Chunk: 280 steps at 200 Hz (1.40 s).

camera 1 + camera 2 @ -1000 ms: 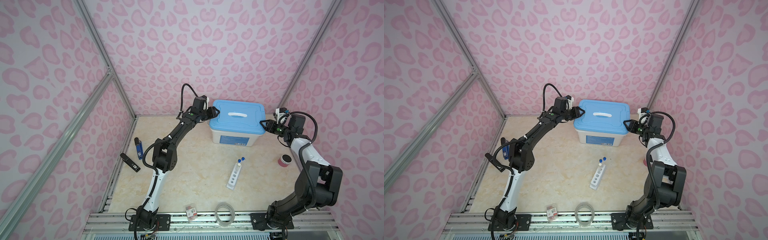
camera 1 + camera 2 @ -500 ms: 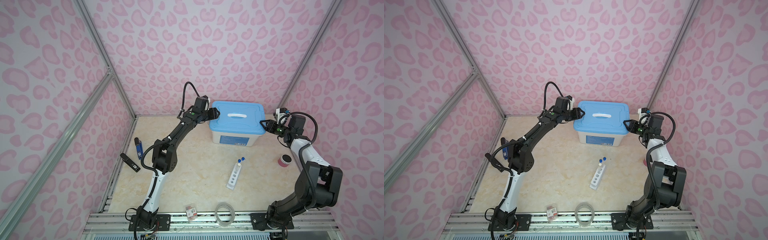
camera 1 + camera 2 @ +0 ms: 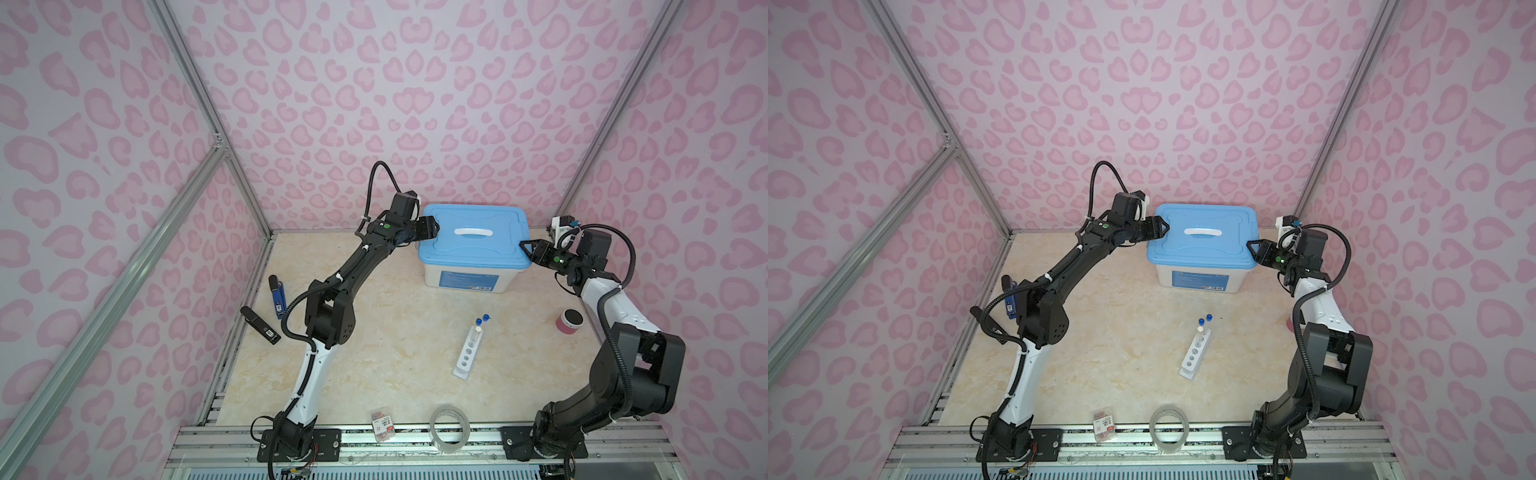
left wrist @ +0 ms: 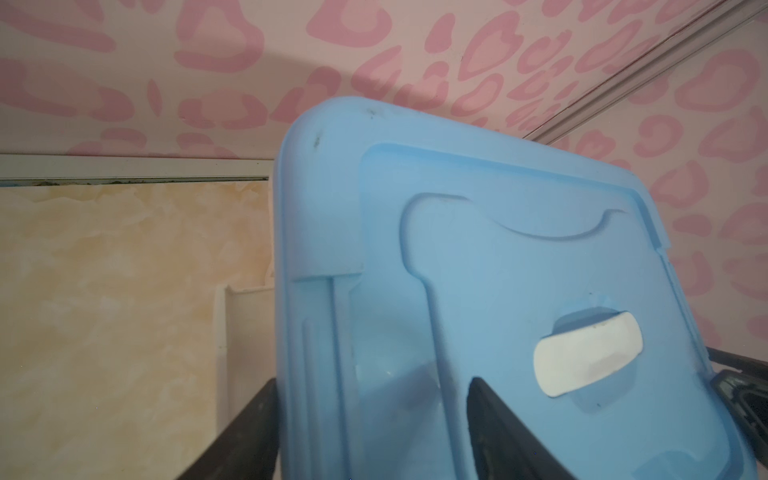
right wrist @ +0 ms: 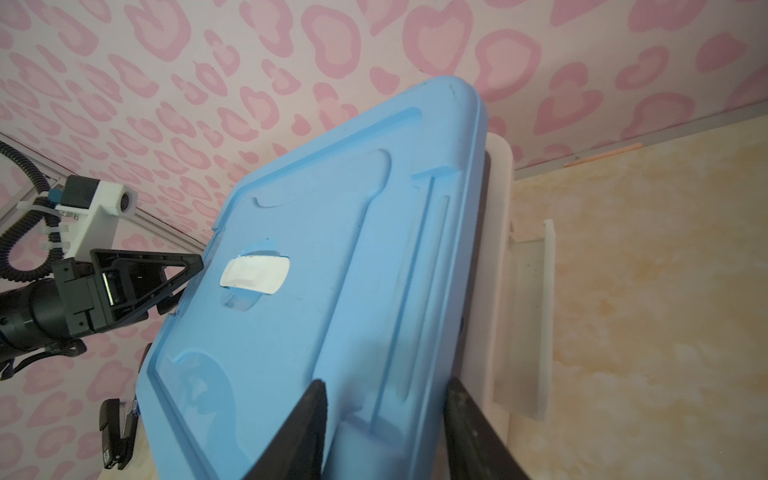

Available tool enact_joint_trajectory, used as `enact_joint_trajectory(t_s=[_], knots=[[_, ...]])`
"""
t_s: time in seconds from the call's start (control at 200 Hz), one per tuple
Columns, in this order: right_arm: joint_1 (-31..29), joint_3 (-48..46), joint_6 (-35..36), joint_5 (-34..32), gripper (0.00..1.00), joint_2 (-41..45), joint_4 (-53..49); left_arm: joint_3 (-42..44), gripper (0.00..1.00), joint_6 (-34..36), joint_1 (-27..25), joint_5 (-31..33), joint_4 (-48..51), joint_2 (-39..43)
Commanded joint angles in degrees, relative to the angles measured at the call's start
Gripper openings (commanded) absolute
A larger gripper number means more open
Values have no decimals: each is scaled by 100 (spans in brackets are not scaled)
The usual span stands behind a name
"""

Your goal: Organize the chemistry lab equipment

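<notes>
A white box [image 3: 465, 280] with a blue lid [image 3: 473, 239] [image 3: 1204, 237] stands at the back. My left gripper [image 3: 434, 228] [image 4: 370, 415] is open, its jaws astride the lid's left edge. My right gripper [image 3: 524, 248] [image 5: 386, 424] is shut on the lid's right edge [image 5: 415, 374]. A white six-hole rack [image 3: 468, 353] [image 3: 1194, 353] lies mid-table with blue-capped test tubes [image 3: 482, 321] [image 3: 1204, 320] at its far end. No other lab equipment shows.
A pink pot with a dark top [image 3: 569, 322] sits by the right wall. A clear tape roll [image 3: 449, 428] and a red-labelled packet [image 3: 382, 424] lie at the front rail. A blue device [image 3: 277, 291] and a black stapler [image 3: 259, 330] lie at the left wall.
The left gripper's jaws have spread wider at the lid's left edge. The right gripper has not visibly moved; the lid's back edge has come down a little.
</notes>
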<state>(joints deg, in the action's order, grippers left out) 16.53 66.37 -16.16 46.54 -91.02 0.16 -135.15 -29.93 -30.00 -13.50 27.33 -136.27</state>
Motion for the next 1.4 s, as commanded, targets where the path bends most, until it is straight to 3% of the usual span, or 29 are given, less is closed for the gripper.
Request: enact_joint_trajectory(t_s=[0.0, 0.56, 0.845, 1.165, 1.395], knots=[[5, -28, -52, 82, 46, -58, 280, -105, 73, 148, 3, 100, -18, 144], [25, 110, 16, 21, 46, -146, 160, -239, 76, 172, 20, 214, 52, 45], [-82, 672, 781, -1042, 54, -3, -1206, 82, 76, 301, 147, 330, 100, 376], [-552, 1566, 1442, -2156, 62, -493, -2377, 486, 76, 288, 271, 304, 32, 553], [-752, 2235, 1660, -2708, 60, -950, -2855, 639, 75, 286, 337, 289, -68, 680]])
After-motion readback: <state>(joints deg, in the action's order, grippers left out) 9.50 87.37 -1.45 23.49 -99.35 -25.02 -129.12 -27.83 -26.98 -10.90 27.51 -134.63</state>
